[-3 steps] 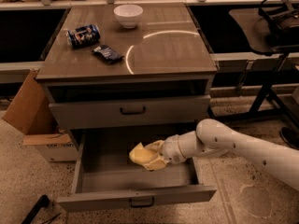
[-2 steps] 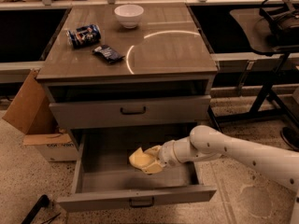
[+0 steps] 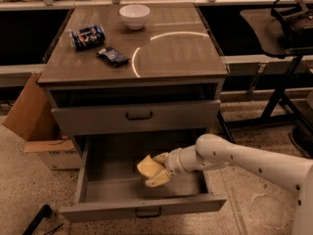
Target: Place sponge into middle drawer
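Progress check: the pale yellow soft foam sponge (image 3: 145, 166) is being released from the two-finger gripper (image 3: 156, 170) at the end of the white arm (image 3: 234, 155), which reaches in from the right. The gripper is open at the sponge, and both hang over the flat floor of the wide grey pulled-out middle drawer (image 3: 107, 187), roughly midway across. As far as I can tell it's a bit above the floor, not resting on it.

Makes sense: with the drawer pulled out there's open room to come in from above, and the taller grey upper drawer front (image 3: 98, 119) looks pushed in, so it doesn't block the reach.

Up on the brown tabletop (image 3: 181, 53), the round white bowl (image 3: 134, 15) sits by the far edge. The blue drink can (image 3: 87, 36) lies on its side near the far left corner, with the small dark snack packet (image 3: 112, 56) just beside it — all well apart from the action.

My guess is the gripper is already letting go, ideally low enough that the foam doesn't bounce over the low walls.
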Tool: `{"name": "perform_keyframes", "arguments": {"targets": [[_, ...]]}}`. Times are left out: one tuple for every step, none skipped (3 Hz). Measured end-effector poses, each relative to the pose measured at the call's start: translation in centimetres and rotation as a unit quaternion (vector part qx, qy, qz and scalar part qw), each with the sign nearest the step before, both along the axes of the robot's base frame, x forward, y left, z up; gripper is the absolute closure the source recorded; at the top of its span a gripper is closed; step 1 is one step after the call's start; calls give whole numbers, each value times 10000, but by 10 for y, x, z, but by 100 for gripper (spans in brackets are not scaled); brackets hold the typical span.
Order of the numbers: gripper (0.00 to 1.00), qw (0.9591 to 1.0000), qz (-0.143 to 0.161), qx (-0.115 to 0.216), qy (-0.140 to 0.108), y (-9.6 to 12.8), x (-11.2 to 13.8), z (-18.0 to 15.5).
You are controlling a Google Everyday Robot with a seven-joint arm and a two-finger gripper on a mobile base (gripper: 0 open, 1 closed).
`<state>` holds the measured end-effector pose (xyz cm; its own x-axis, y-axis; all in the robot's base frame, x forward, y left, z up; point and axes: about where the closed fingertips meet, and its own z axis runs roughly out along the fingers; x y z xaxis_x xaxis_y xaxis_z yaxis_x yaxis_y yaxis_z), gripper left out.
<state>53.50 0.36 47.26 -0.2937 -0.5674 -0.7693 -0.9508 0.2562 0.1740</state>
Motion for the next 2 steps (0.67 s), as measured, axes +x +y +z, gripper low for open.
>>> {"name": "perform_keyframes", "arguments": {"targets": [[0, 10000, -64, -51, -37, -5, 7, -1], [0, 10000, -64, -52, -37, -5, 7, -1]]}}
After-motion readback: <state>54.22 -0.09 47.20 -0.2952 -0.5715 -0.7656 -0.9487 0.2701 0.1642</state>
